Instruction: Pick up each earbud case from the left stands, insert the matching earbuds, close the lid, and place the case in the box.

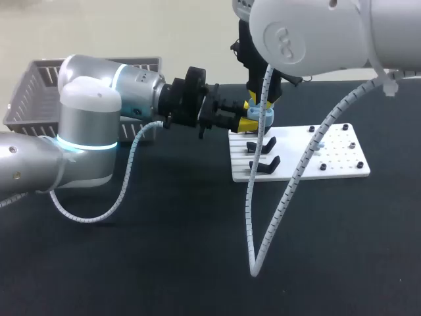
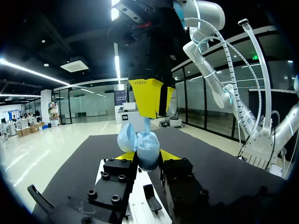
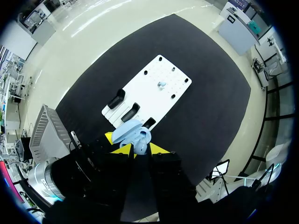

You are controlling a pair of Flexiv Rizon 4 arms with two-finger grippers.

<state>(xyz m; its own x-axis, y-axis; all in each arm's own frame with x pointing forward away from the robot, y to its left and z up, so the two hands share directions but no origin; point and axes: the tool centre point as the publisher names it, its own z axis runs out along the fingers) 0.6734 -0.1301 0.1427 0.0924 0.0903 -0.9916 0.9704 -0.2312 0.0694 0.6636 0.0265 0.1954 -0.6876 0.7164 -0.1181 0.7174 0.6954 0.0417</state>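
The left gripper (image 2: 145, 158) clamps the pale blue earbud case (image 2: 142, 145) from both sides, with the lid swung open, just above the stand end of the white stand board (image 1: 342, 164). The case's mouth faces up, and the right gripper (image 3: 140, 150) hangs directly over it. I cannot tell whether it pinches an earbud. Judging by this, the insertion is a short straight descent.

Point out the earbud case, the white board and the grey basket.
earbud case (image 2: 148, 153), left wrist view, on its lower shell.
white board (image 1: 342, 164), head view, on a bare stretch.
grey basket (image 1: 26, 99), head view, on its slatted side wall.
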